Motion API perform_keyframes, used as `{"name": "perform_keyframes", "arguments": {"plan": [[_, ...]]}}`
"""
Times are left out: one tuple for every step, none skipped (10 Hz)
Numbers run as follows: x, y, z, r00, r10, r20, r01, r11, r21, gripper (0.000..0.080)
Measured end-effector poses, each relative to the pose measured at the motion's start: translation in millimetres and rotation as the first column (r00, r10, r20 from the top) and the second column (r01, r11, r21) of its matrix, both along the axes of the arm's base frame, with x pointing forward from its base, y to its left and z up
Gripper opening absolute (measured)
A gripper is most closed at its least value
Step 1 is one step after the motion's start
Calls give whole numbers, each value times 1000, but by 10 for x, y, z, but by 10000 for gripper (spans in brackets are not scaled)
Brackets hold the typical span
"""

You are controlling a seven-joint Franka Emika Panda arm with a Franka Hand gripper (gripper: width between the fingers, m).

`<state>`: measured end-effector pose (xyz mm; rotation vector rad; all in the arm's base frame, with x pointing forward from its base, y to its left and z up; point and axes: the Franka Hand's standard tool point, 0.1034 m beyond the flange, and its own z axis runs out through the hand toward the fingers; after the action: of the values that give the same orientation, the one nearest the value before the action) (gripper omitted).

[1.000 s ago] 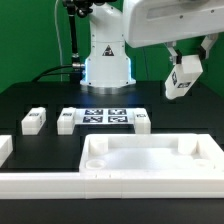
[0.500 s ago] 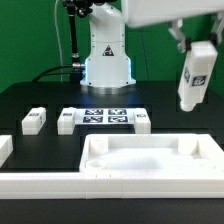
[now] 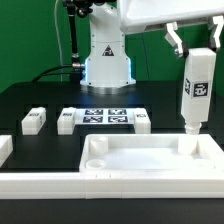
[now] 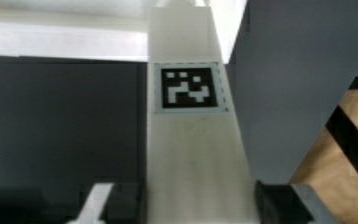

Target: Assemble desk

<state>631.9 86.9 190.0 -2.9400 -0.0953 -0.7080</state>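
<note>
My gripper (image 3: 196,45) is shut on a white square desk leg (image 3: 194,92) with a black-and-white tag. It holds the leg upright above the far right corner of the white tray-like desk top (image 3: 150,165). The leg's lower end is close to the rim there. In the wrist view the leg (image 4: 190,120) runs straight out between my fingers (image 4: 105,200). Three more legs lie on the black table: one at the exterior view's left (image 3: 33,121), one beside the marker board (image 3: 67,120) and one at its right end (image 3: 141,122).
The marker board (image 3: 105,117) lies flat behind the desk top. A long white border rail (image 3: 40,183) runs along the front, with a short white piece (image 3: 5,148) at the far left. The robot base (image 3: 107,60) stands at the back.
The gripper has turned the leg from tilted to upright and moved it toward the desk top's far right corner.
</note>
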Motion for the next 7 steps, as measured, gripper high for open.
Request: {"name": "perform_keyframes", "arguments": {"plan": [[36, 15, 2, 992, -11, 122, 11, 1000, -2, 288], [-20, 81, -110, 993, -2, 120, 2, 1000, -3, 288], [-44, 125, -188, 994, 5, 108, -5, 1000, -3, 288], [-64, 162, -257, 995, 10, 102, -10, 1000, -3, 288], [-85, 192, -315, 996, 15, 92, -15, 1000, -3, 288], [-94, 209, -348, 996, 18, 87, -17, 1000, -3, 288], [-98, 210, -390, 996, 19, 81, -19, 1000, -4, 288]]}}
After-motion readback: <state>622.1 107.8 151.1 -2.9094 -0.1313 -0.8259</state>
